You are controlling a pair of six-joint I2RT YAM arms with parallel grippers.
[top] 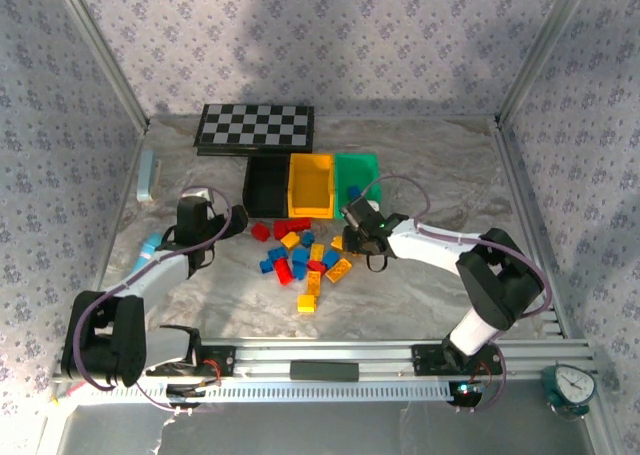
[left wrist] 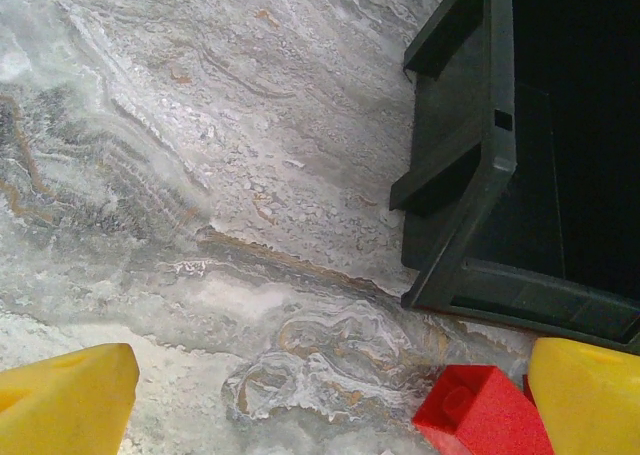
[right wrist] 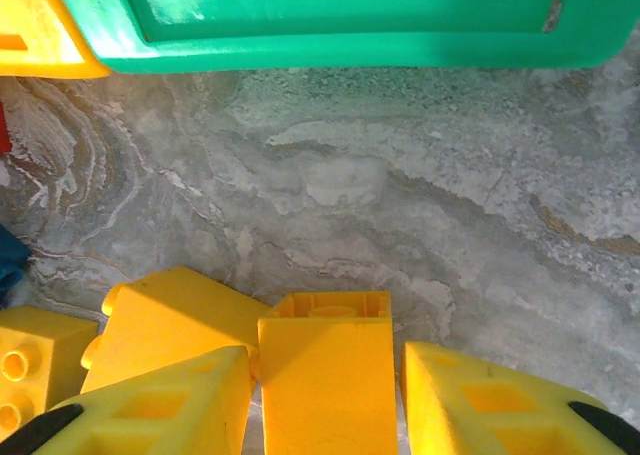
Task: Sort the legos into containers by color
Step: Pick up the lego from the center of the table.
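Observation:
Red, blue and yellow legos (top: 300,255) lie scattered before three containers: black bin (top: 266,185), yellow bin (top: 311,187), green bin (top: 357,172). A blue lego (top: 352,192) lies in the green one. My right gripper (top: 356,237) (right wrist: 325,405) is low at the pile's right edge. Its yellow fingers (right wrist: 500,405) stand close on either side of a yellow lego (right wrist: 325,375) that rests on the table, with thin gaps showing. Another yellow lego (right wrist: 165,320) leans beside it. My left gripper (top: 205,213) (left wrist: 330,415) is wide open over bare table, with a red lego (left wrist: 485,410) by its right finger and the black bin (left wrist: 500,165) ahead.
A black-and-white checkerboard (top: 255,127) lies behind the bins. A pale blue object (top: 147,173) sits at the left wall. Metal frame posts and patterned walls close in the table. The green bin's front wall (right wrist: 330,50) is just ahead of the right gripper.

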